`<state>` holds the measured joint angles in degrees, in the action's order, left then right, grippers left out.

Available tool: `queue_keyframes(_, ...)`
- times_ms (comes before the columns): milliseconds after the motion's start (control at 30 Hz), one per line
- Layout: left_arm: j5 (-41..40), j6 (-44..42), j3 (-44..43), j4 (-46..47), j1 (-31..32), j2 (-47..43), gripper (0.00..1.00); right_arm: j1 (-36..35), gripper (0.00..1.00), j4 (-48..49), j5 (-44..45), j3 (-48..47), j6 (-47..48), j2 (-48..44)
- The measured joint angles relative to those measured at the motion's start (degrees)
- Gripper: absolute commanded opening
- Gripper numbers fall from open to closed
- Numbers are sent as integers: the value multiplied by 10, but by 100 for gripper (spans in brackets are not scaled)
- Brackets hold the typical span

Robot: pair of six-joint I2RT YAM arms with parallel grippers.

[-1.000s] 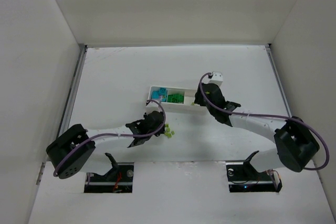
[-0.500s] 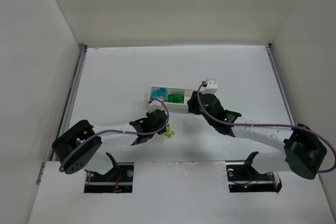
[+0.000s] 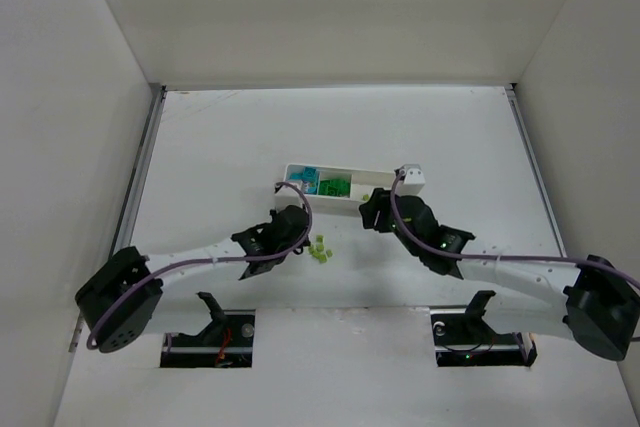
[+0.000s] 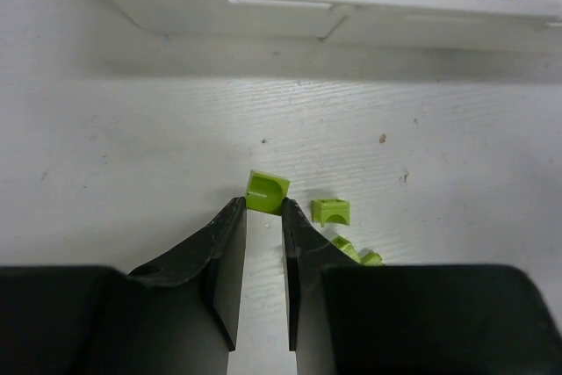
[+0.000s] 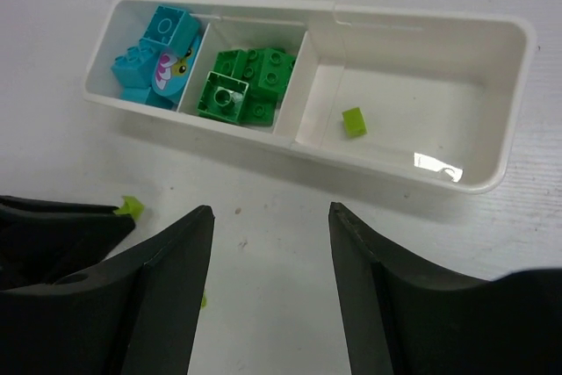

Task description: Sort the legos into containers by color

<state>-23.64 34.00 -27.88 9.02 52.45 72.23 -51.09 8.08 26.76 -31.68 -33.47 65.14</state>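
Observation:
The white tray [image 3: 345, 202] holds cyan bricks [image 5: 158, 54] in its left compartment, dark green bricks [image 5: 246, 81] in the middle and one yellow-green brick [image 5: 353, 121] in the right. My left gripper [image 4: 263, 204] is just above the table in front of the tray. Its fingers are nearly together and pinch a yellow-green brick [image 4: 266, 191] at their very tips. Several more yellow-green bricks [image 4: 331, 211] lie just right of it. My right gripper [image 5: 272, 208] is open and empty, above the table just in front of the tray.
The tray's near wall [image 4: 281, 15] stands close beyond the left fingertips. The left gripper's black body [image 5: 53, 234] shows at the lower left of the right wrist view. White walls enclose the table on three sides.
My right gripper has drawn back from over the tray's right compartment to the table in front of it. My left gripper has shifted slightly by the loose yellow-green bricks.

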Motion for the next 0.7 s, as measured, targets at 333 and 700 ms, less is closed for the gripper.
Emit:
queue_keyframes(333, 1, -21, -139, -53, 12, -24, 11, 14, 61, -10, 1, 36, -18, -34)
queue_keyframes(700, 79, -55, -345, 2, 14, 232, 15, 5, 59, -45, 7, 82, -60, -92)
